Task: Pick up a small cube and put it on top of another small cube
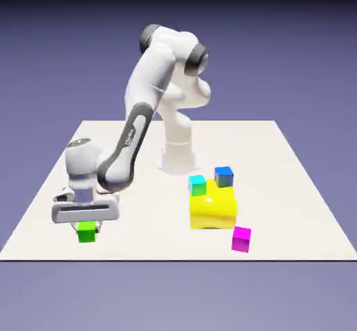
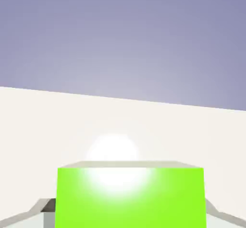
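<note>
A: Exterior view: the white arm bends low over the table [image 1: 293, 183], its gripper [image 1: 86, 224] pinching the small bright green cube [image 1: 86, 233] near the front edge, at this view's left. No containers appear.

B: And the rest?

A: Grasp looks made; lifting and stacking remain. The cyan cube [image 1: 197, 185] and blue cube [image 1: 223, 176] sit on the yellow block [image 1: 213, 211]; the magenta cube [image 1: 241, 239] lies just beside it.

B: Hand view?

A: The green cube [image 2: 129, 198] fills the bottom, grey fingertips [image 2: 45, 206] flanking it

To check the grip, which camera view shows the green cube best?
The hand view: the green cube fills the bottom, between the grey fingertips. The exterior view shows it only small, under the gripper.
</note>
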You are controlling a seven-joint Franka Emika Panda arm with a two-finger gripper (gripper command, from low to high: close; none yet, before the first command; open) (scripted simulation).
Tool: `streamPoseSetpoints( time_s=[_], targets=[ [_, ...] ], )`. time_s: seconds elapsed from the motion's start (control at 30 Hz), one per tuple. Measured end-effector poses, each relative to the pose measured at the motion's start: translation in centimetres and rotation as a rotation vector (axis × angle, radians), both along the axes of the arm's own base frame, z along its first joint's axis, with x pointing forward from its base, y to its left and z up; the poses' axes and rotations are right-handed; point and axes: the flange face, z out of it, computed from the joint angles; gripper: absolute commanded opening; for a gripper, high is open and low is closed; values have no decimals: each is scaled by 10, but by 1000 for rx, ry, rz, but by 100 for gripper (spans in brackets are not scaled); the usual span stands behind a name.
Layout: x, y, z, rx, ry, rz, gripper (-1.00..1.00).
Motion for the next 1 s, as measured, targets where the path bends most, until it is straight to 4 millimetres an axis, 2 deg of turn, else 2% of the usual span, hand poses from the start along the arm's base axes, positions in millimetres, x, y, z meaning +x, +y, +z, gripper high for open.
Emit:
streamPoseSetpoints(
  time_s=[0.13,0.27,0.43,0.57,0.77,0.9,0.97,1.0],
  targets=[
    [10,59,19,60,2,365,-100],
    [11,117,42,101,-9,739,-100],
    [1,191,73,124,-31,1224,-100],
    [-19,238,98,118,-48,1602,-100],
    [-60,295,133,70,-48,2164,-100],
    [-93,325,152,12,-15,2533,-100],
    [-100,329,156,-1,-4,2603,-100],
    [-100,331,142,0,-6,2604,-100]
  ],
)
